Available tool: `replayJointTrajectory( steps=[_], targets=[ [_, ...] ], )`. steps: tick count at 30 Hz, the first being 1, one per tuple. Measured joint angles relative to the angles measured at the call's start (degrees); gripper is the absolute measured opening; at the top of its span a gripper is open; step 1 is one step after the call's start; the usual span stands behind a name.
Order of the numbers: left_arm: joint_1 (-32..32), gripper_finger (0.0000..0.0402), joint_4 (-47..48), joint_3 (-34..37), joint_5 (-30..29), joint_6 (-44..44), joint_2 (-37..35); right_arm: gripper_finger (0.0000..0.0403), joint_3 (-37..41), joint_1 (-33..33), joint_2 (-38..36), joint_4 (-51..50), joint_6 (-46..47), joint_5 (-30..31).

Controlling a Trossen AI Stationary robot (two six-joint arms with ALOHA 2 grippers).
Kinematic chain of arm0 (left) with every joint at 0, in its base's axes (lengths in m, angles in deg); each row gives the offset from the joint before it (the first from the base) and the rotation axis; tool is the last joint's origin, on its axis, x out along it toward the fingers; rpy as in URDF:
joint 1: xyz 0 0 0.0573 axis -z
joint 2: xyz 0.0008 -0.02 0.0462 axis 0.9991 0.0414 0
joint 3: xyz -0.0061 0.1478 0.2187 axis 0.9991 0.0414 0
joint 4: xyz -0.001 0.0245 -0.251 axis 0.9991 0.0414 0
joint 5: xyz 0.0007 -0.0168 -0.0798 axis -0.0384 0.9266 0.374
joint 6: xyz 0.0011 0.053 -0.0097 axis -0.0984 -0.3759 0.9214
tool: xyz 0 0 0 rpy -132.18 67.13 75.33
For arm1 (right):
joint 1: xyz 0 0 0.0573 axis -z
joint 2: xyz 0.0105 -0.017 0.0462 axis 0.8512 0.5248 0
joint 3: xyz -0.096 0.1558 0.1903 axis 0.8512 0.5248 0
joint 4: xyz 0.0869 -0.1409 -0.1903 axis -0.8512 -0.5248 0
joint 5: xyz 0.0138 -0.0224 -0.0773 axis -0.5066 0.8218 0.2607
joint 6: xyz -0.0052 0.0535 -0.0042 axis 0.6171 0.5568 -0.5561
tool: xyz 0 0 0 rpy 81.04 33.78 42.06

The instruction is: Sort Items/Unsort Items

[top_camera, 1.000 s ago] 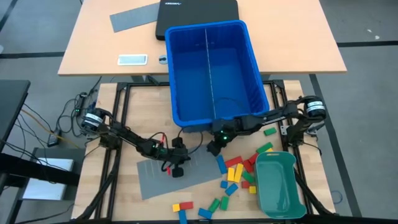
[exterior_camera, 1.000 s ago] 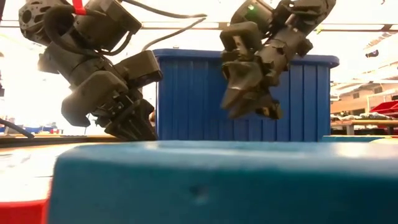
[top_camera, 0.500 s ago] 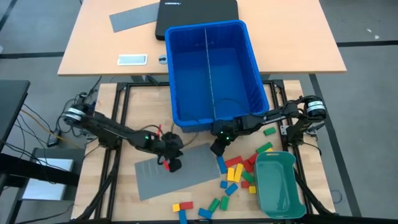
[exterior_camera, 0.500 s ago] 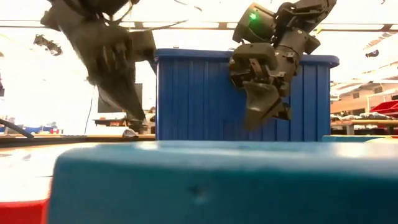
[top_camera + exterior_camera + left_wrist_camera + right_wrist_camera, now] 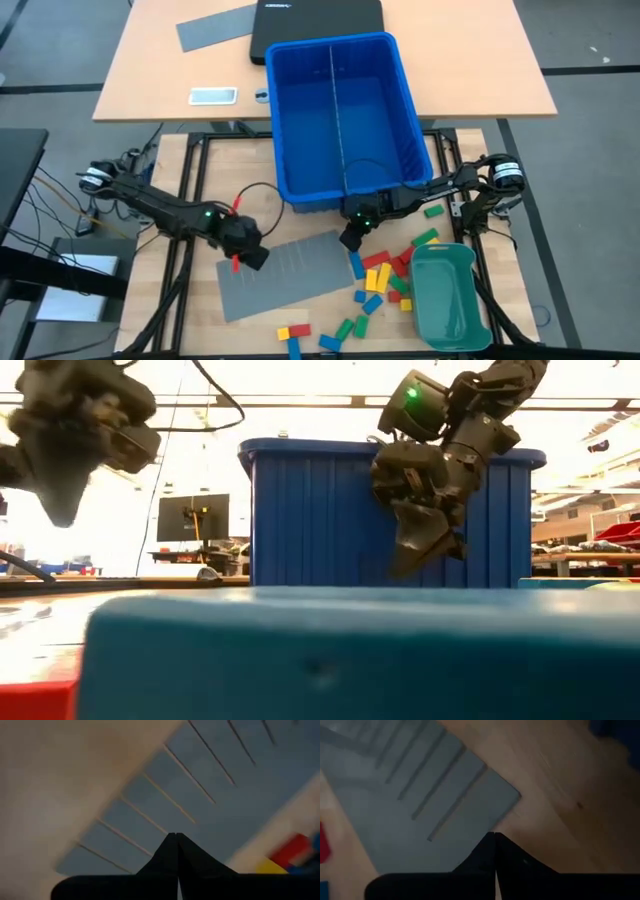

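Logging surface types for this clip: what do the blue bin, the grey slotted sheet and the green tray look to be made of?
Blue bin: likely moulded plastic, saturated even colour, vertical ribs on its wall in the low view. Grey slotted sheet: thin, flat, matte, with straight cut slots; plastic or card, cannot tell. Green tray: probably plastic, smooth, rounded rim with a slight sheen.
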Motion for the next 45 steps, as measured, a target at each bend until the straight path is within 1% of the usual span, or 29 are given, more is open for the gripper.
replayJointTrajectory(
  steps=[1, 4, 8, 12, 14, 16, 20, 26, 29, 31, 34, 40, 45],
  targets=[
    [1.0, 0.0, 0.0, 0.0, 1.0, 2.7, -0.9, 0.0004, 0.4, -0.1, 0.0, 0.0, 0.1, 0.0],
    [4.6, 0.0, 3.6, -0.1, 1.3, 13.2, -4.4, 0.0003, 1.4, -0.1, 0.0, 1.2, 0.1, 0.1],
    [8.7, 0.0, 15.2, 0.0, 2.0, 25.5, -6.9, 0.0002, 2.7, -0.1, 0.0, 4.2, 0.3, 0.7],
    [11.1, 0.0, 19.0, 1.7, 8.7, 27.4, -7.1, 0.0002, 3.6, -0.1, 0.0, 4.9, 0.5, 1.5],
    [12.5, 0.0, 17.2, 3.6, 11.4, 29.0, -7.1, 0.0001, 3.8, -0.1, 0.0, 4.8, 0.5, 1.6],
    [13.7, 0.0, 14.6, 5.7, 12.5, 30.8, -7.1, 0.0002, 3.8, -0.1, 0.0, 4.9, 0.5, 1.6],
    [15.2, 0.0, 5.1, 10.9, 11.0, 35.9, -7.1, 0.0002, 3.8, -0.3, 0.0, 6.0, 1.0, 1.7],
    [17.3, 0.0, -10.7, 20.3, 10.6, 43.6, -6.8, 0.0002, 3.8, -1.1, 0.0, 6.6, 0.8, 4.1],
    [18.6, 0.0, -14.2, 22.6, 8.7, 47.4, -7.0, 0.0001, 3.8, -1.2, 0.0, 6.0, 0.7, 5.4],
    [19.3, 0.0, -15.3, 23.5, 7.0, 48.8, -7.1, 0.0001, 4.1, -1.2, 0.1, 6.5, 0.7, 5.8],
    [19.9, 0.0, -16.0, 23.9, 4.7, 48.9, -7.1, 0.0001, 4.4, -1.2, 2.1, 6.6, 0.3, 6.1],
    [20.0, 0.0, -17.6, 23.9, 0.0, 42.7, -7.0, 0.0001, 4.1, -1.1, 7.4, 11.6, 1.9, 2.0],
    [20.1, 0.0, -18.1, 24.0, -2.0, 38.5, -7.0, 0.0001, 4.4, -0.9, 7.9, 13.7, 1.9, 0.8]
  ],
)
